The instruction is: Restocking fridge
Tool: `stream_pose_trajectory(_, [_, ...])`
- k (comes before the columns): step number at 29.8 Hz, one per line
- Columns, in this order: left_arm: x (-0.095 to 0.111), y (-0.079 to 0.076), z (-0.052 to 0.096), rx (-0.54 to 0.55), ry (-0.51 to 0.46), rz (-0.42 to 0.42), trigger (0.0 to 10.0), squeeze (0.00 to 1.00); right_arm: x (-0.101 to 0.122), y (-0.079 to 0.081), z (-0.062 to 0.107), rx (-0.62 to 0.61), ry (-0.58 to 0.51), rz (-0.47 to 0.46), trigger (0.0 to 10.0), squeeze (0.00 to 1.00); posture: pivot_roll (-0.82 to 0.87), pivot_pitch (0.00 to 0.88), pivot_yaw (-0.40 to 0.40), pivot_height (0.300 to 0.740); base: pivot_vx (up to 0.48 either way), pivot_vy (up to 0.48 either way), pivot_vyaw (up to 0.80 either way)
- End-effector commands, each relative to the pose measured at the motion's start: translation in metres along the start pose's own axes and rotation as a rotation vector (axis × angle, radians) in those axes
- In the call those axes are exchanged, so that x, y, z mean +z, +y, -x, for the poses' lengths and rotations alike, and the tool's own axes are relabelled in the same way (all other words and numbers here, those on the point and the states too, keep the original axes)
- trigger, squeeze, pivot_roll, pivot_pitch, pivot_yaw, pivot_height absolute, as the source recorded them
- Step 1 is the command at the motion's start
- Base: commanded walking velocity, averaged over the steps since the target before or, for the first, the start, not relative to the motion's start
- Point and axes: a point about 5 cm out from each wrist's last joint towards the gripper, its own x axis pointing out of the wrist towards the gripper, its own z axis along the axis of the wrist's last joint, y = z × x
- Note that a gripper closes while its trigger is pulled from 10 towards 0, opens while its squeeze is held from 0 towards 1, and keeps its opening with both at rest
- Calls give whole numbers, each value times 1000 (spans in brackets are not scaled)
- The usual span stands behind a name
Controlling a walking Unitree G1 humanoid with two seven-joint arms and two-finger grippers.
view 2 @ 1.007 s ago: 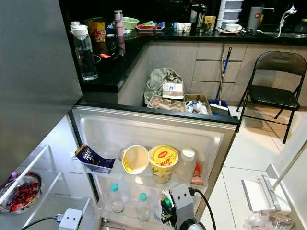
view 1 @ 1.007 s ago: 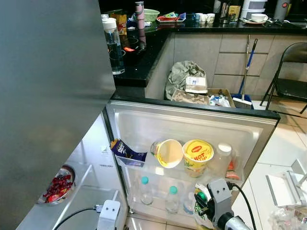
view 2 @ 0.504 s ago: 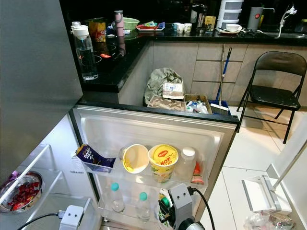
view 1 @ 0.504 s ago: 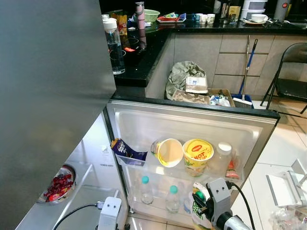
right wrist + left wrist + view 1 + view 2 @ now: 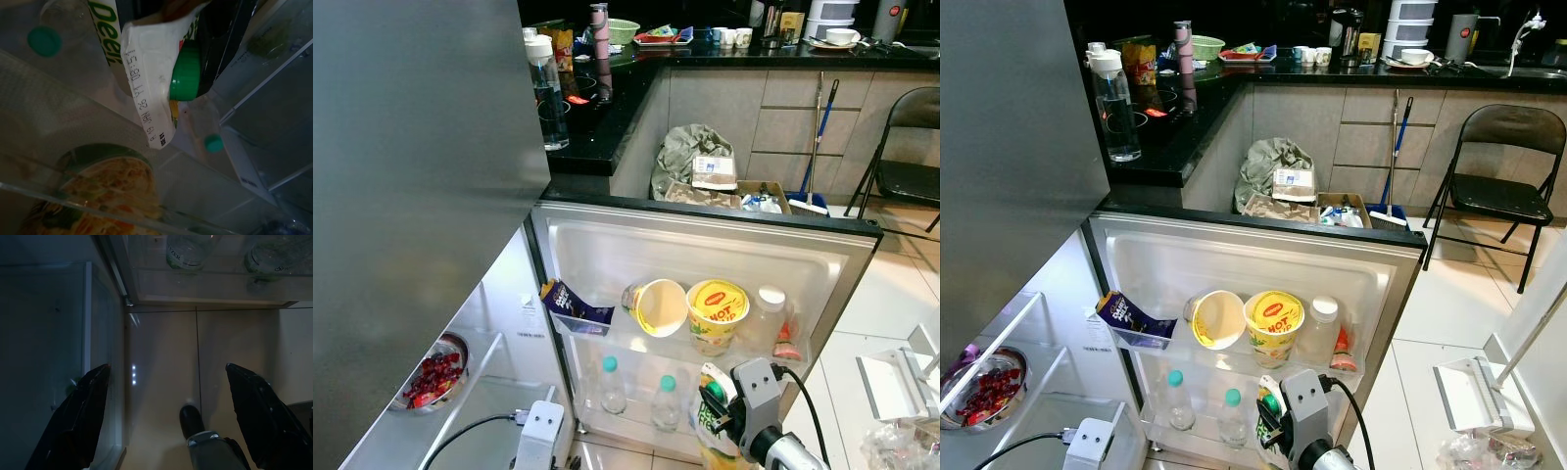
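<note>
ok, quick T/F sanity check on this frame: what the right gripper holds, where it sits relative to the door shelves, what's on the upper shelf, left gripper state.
1. The right gripper is shut on a carton with a green cap. True.
2. The carton already stands on the upper door shelf. False: it is held in front of the lower door shelf, beside two bottles with teal caps.
3. A yellow noodle cup sits on the upper door shelf. True.
4. The left gripper is shut on a bottle. False: its fingers are spread, holding nothing, above the floor.
5. The fridge door is closed. False: it stands open.
</note>
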Motion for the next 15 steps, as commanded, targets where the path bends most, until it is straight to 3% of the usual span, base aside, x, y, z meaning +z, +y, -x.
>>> stream_pose_trajectory(1, [-7, 0, 2, -3, 26, -2, 10000, 0, 3, 1, -1, 16, -7, 4, 10000, 0, -114, 119, 29, 681, 0, 0, 0])
stream_pose_trajectory(15, [-13, 1, 4, 30, 26, 23, 10000, 0, 5, 5, -3, 70, 1, 49, 10000, 0, -107, 115, -14, 671, 0, 0, 0])
